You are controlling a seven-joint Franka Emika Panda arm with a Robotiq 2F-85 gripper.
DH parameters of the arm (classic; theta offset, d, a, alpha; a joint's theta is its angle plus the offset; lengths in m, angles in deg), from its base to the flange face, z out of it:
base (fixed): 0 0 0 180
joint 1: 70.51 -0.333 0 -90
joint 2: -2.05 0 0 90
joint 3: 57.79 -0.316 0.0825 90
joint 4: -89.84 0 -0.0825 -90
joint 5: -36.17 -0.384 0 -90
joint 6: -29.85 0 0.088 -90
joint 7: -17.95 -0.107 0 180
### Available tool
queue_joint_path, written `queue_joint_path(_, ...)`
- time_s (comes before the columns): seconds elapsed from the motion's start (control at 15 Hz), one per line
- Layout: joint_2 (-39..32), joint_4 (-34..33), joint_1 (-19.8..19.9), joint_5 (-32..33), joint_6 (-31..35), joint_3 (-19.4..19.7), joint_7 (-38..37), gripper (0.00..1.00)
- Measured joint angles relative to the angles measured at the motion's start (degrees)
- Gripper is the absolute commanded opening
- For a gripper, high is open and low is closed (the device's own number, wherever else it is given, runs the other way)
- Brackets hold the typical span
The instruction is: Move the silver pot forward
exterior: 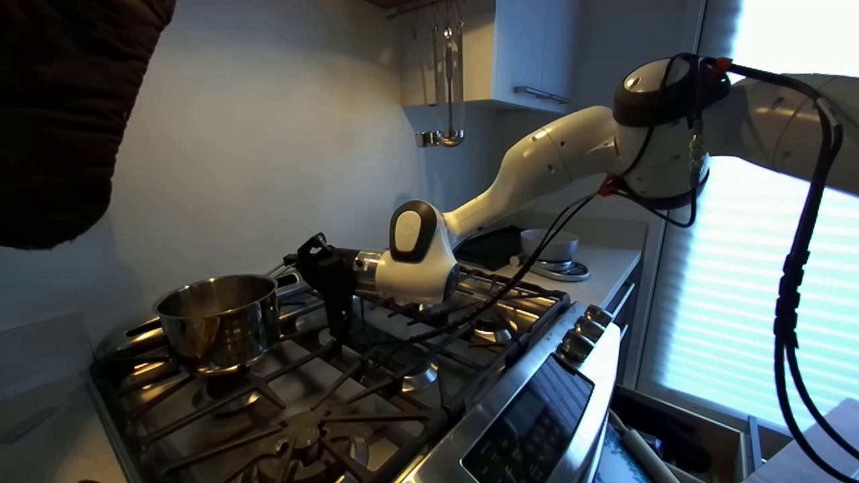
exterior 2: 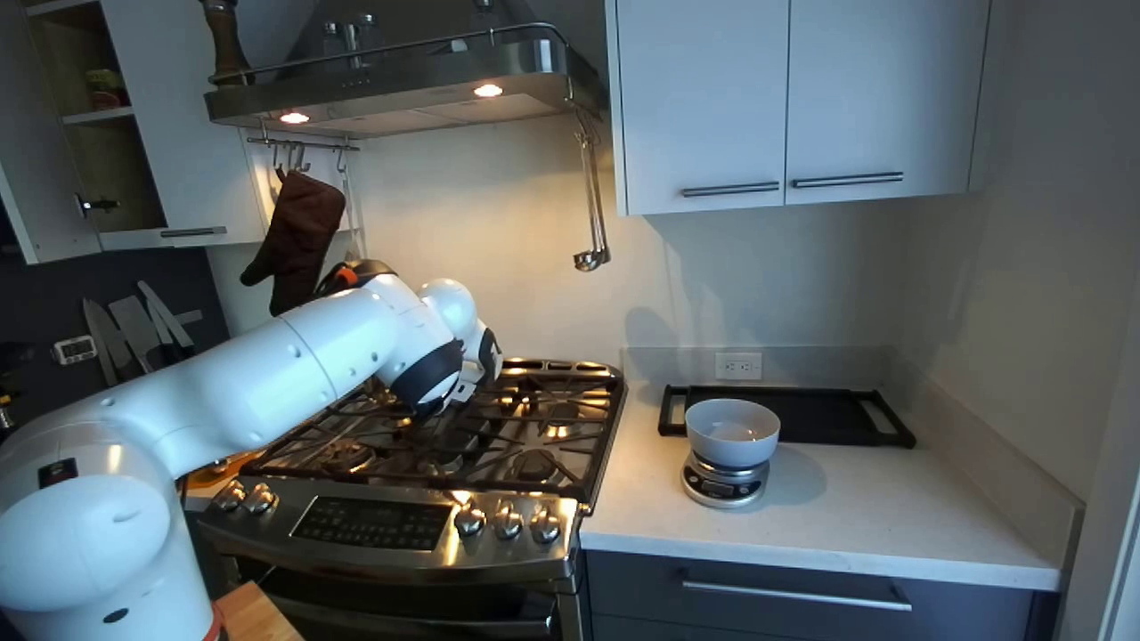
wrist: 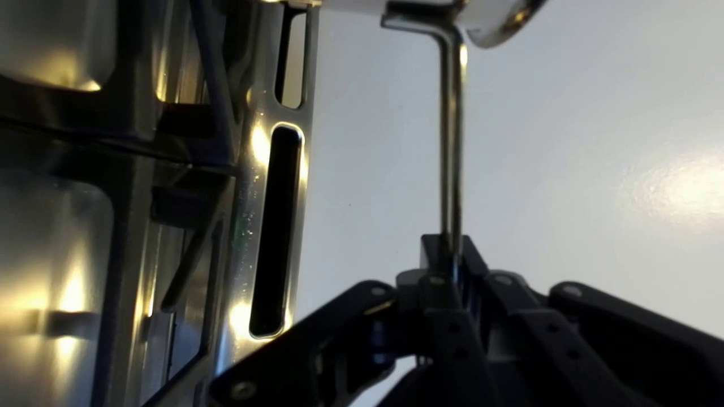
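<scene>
Silver pot (exterior: 221, 335) pinched by its handle (wrist: 451, 141), the move forward looking done.
The pot is at the left of the stove (exterior: 509, 384), near the wall (exterior: 282, 147); the tool (wrist: 451, 254) looks closed right down on the thin metal handle. To do this well, ease that pinch open, let the grate take the weight and back away slowly and level, since the pot could snag there and so narrow a handle could twist. Whether pot and grate touch is hard to tell. In an exterior view the robot arm (exterior 2: 347, 338) seems to hide pot and tool alike; the wrist view crops the pot at its top and leaves the grip dark.
</scene>
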State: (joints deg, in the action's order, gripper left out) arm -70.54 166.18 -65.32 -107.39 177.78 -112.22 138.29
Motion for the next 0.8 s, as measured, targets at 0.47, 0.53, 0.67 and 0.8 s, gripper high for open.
queue_joint_path(0.47,-0.1,-0.9,0.0,0.0,0.0,-1.6,-0.8,0.92)
queue_joint_path(0.53,-0.1,-1.1,0.0,0.0,0.2,-1.7,-0.8,0.98)
queue_joint_path(0.67,-0.1,-1.3,0.0,0.0,1.7,-1.7,-0.8,1.00)
queue_joint_path(0.8,-0.2,-1.7,0.0,0.0,5.0,-1.6,-0.7,1.00)
